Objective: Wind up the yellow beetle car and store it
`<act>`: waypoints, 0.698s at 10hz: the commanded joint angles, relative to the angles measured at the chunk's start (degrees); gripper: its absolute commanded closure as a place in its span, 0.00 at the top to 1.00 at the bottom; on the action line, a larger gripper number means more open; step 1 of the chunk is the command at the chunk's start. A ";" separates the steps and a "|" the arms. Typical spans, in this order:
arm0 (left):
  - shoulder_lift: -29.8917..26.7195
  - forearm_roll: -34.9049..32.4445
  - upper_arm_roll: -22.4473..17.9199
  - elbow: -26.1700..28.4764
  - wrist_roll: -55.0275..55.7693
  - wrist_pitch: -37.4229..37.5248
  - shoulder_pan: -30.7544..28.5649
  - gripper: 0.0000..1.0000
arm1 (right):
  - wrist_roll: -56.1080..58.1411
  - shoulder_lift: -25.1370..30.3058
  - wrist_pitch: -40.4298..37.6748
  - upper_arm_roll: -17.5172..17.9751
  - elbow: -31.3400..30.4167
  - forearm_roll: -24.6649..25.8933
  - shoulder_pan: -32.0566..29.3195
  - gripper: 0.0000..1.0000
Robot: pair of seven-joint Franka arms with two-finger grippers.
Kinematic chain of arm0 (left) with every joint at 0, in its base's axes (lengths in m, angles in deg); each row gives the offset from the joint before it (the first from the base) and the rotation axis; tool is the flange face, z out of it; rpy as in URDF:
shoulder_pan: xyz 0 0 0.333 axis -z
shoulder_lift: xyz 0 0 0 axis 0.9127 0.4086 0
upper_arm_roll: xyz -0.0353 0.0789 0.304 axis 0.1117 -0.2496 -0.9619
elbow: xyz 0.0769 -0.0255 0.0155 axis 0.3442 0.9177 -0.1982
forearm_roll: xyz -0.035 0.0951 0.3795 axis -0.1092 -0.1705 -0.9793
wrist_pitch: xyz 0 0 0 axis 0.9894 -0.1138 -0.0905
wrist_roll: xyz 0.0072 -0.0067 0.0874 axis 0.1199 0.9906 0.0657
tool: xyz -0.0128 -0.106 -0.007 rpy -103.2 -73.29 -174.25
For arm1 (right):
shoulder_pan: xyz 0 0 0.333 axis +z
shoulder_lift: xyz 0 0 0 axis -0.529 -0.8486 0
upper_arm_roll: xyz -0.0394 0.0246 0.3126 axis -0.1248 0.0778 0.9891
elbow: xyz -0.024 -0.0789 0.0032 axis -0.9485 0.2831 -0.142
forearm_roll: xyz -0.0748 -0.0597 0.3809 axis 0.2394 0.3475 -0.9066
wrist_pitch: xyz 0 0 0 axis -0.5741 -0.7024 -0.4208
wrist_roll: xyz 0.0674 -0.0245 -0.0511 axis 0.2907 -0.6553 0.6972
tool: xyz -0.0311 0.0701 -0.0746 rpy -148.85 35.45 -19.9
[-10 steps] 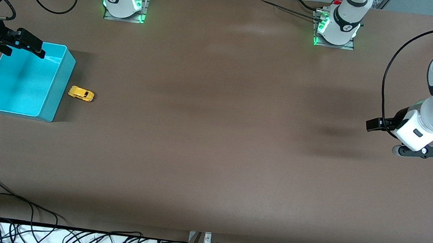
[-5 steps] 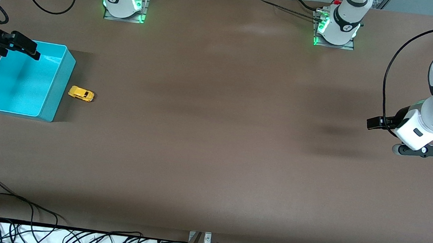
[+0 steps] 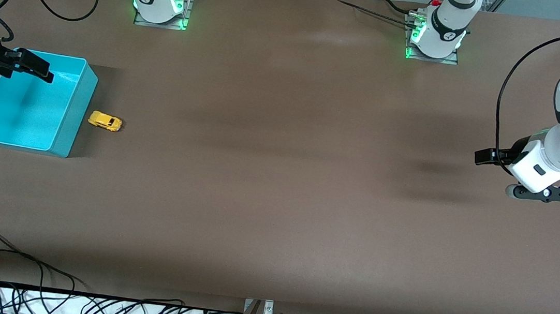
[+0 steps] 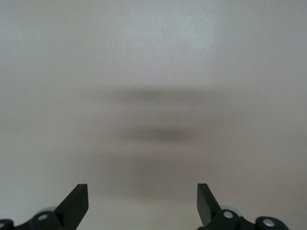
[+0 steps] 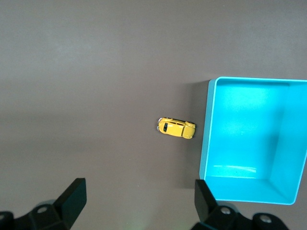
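Note:
The yellow beetle car (image 3: pixel 104 121) stands on the brown table right beside the teal bin (image 3: pixel 76 109), on the bin's side toward the left arm's end. It also shows in the right wrist view (image 5: pixel 176 128) next to the bin's wall (image 5: pixel 207 143). The bin holds nothing. My right gripper (image 3: pixel 42 69) is open and empty, up in the air over the bin's rim; in its own view (image 5: pixel 139 196) the jaws stand wide apart. My left gripper (image 3: pixel 485 157) is open and empty, waiting over bare table at the left arm's end, as its wrist view (image 4: pixel 142 201) shows.
The two arm bases (image 3: pixel 158 1) (image 3: pixel 436 35) stand along the table's edge farthest from the front camera. Cables (image 3: pixel 12 274) lie along the edge nearest to that camera.
My right gripper has drawn back a little over the bin toward the right arm's end of the table. The car and the bin have not moved.

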 commanded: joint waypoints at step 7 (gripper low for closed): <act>-1.07 1.30 0.00 0.45 -2.51 0.89 -0.71 1.00 | -0.35 0.84 12.01 0.07 -13.36 -0.38 -0.26 1.00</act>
